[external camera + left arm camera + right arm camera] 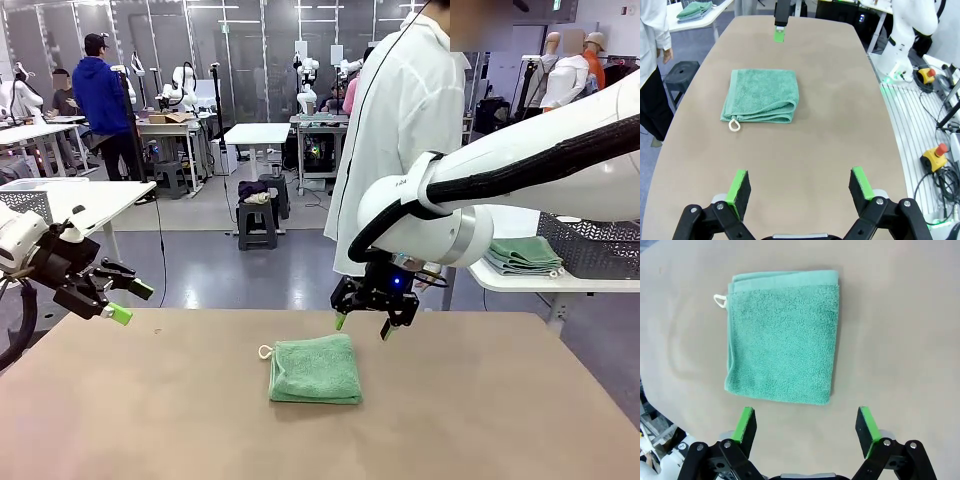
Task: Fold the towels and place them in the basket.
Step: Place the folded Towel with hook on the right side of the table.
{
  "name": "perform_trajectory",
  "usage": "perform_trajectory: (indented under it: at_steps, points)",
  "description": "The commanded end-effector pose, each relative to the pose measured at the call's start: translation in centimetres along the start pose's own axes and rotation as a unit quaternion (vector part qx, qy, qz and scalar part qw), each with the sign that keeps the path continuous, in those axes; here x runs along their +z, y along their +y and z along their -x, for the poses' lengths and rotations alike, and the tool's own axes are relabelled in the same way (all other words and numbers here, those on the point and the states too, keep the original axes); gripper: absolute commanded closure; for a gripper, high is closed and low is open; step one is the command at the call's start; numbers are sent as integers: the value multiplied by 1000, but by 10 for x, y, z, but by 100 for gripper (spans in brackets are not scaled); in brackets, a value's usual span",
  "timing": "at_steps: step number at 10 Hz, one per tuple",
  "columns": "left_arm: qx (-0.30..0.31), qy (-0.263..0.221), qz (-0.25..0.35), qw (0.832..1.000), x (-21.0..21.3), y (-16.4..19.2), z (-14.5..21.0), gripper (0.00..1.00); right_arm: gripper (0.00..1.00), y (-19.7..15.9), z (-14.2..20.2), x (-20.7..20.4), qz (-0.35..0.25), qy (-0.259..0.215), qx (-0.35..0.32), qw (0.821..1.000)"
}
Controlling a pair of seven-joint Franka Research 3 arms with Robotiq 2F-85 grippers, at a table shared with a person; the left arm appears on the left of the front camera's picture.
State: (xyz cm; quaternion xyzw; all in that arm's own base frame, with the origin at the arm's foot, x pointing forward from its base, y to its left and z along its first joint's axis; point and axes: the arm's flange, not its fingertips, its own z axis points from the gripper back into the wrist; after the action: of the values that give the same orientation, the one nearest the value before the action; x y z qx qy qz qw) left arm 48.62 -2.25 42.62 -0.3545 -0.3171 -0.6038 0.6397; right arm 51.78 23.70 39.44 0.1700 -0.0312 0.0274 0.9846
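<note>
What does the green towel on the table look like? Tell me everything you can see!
The mint green towel looks like fluffy terry cloth, folded into a neat, almost square pad with its layers showing along the edges. A small cream loop sticks out from its far left corner. It lies flat near the middle of the tan table. Only the table touches it; the right pincer hangs open close by, not touching.

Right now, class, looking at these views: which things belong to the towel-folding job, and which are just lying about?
Job: mint green towel, folded, on the table; right pincer, open, near its far edge; left pincer, open.
Lying about: stack of folded cloths on the side table; stool beyond.
</note>
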Motion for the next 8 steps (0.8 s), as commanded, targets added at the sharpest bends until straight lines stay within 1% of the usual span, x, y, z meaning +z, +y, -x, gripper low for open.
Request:
perform_trajectory:
  at_steps: [1,5,8]
  points:
    - [-3,9,-7,1000,0,-2,0,0,0,-1,-4,-19,13,-9,-20,1000]
    - [-3,9,-7,1000,0,-2,0,0,0,-4,-10,-62,25,10,-13,1000]
    - [-3,9,-7,1000,0,-2,0,0,0,0,-9,-80,30,16,-6,999]
